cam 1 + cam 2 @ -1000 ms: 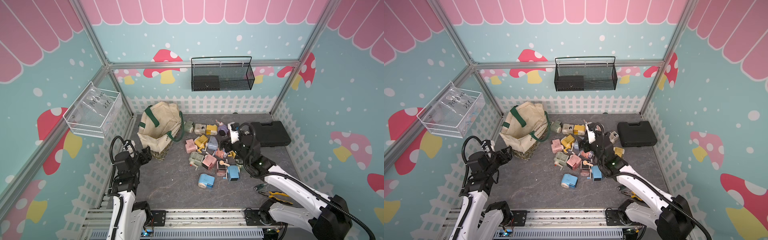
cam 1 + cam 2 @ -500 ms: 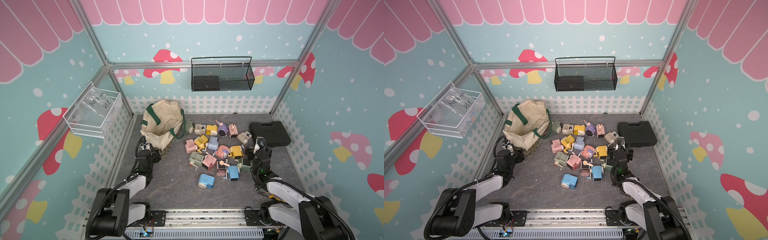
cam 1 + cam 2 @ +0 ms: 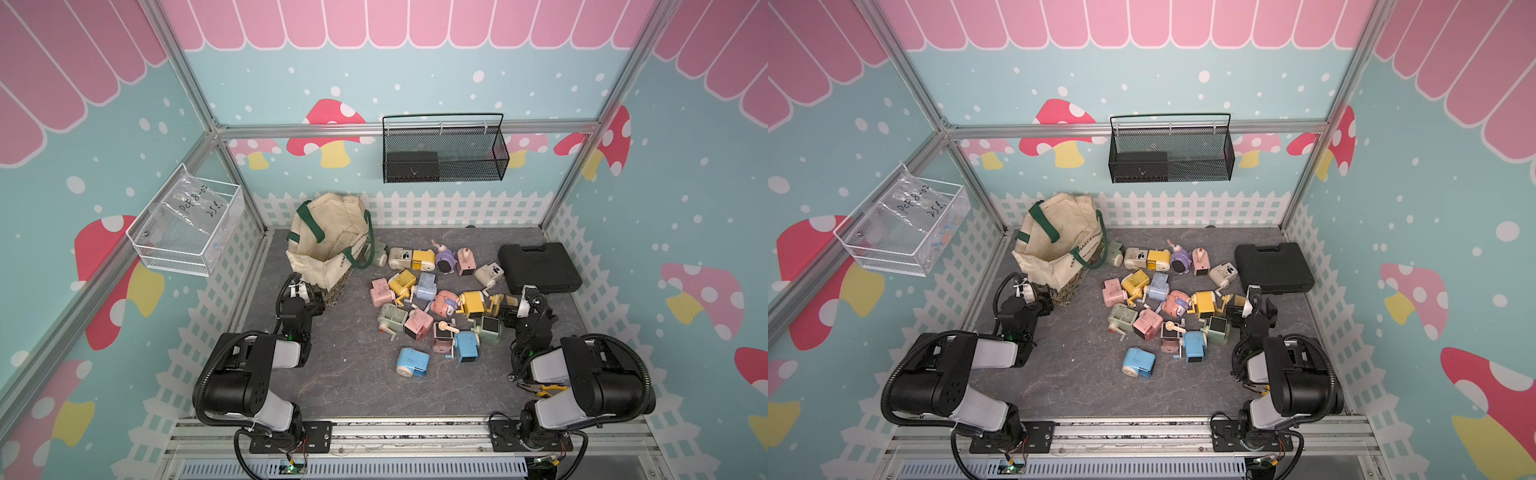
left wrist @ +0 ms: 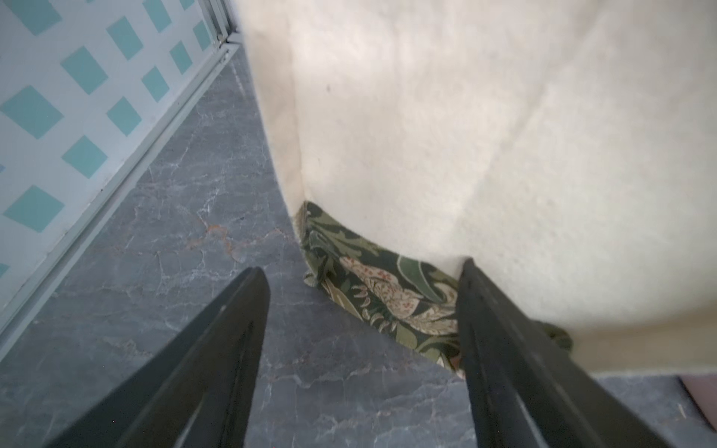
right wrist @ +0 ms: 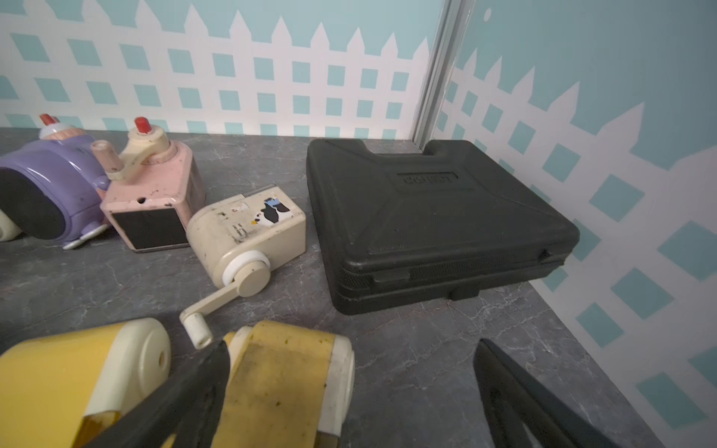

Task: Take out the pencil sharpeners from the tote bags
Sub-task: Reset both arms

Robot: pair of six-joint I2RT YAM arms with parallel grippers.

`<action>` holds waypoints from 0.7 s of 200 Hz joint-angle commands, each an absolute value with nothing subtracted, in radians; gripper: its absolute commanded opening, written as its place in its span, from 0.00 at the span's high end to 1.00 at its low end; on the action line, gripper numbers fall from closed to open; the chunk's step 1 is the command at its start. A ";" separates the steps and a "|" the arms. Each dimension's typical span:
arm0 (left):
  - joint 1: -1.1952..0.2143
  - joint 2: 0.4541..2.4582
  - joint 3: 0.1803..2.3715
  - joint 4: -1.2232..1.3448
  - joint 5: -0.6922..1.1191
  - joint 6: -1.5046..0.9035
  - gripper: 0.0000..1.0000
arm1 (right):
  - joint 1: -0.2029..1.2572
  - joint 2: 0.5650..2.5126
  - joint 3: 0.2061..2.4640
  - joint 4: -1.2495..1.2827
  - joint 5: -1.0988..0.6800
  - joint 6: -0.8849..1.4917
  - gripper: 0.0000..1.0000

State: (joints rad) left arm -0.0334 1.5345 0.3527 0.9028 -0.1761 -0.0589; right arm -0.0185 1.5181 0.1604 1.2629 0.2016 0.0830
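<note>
Left gripper spread, empty; bag just ahead, base between jaws. Right gripper spread, empty; yellow sharpener just beside one finger; case beyond.

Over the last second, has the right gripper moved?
Yes. In a top view the right gripper has pulled back off the pencil sharpeners toward the robot's base, ending at the near corner of the black case.

free: front floor | obstacles: pencil sharpeners mid-floor, tote bag, black case
</note>
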 commanded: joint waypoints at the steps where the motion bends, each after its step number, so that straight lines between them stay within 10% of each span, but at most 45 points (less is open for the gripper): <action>1: -0.009 1.545 0.395 0.889 -0.110 -0.050 0.01 | -0.012 1.512 0.206 1.280 0.150 0.052 0.00; 140: -0.019 1.537 0.399 0.869 -0.126 -0.046 0.01 | -0.010 1.539 0.227 1.283 0.039 -0.002 0.01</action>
State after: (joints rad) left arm -0.0154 1.5352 0.3878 0.8639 -0.1127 -0.0635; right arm -0.0177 1.5234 0.1925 1.2987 0.1287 0.0471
